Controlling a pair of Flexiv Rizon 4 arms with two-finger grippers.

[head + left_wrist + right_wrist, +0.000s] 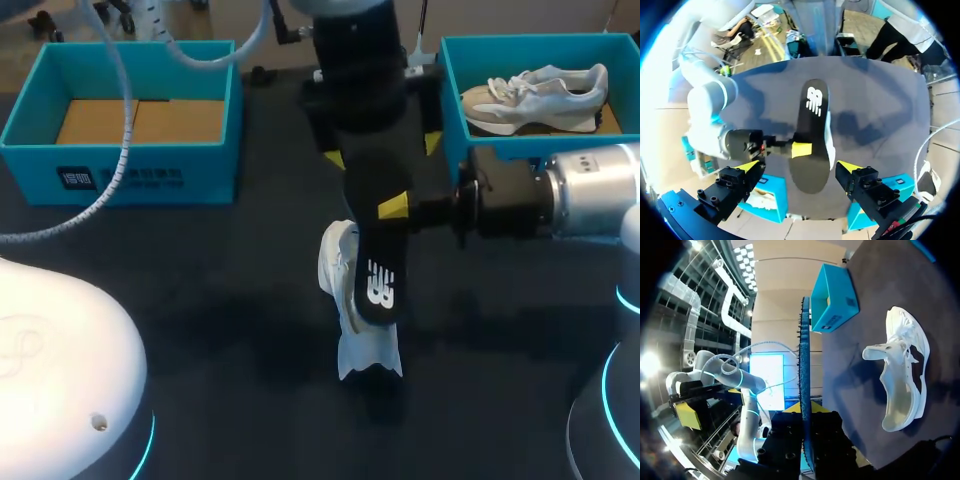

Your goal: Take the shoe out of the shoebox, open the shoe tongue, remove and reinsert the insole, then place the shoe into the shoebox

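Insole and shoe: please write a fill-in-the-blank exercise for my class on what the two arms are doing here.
1. The black insole is gripped by the claw of the ____ arm.
2. The left claw hovers above the insole with its fingers ____.
3. The white shoe lies on the dark ____.

Missing words: right; open; table.
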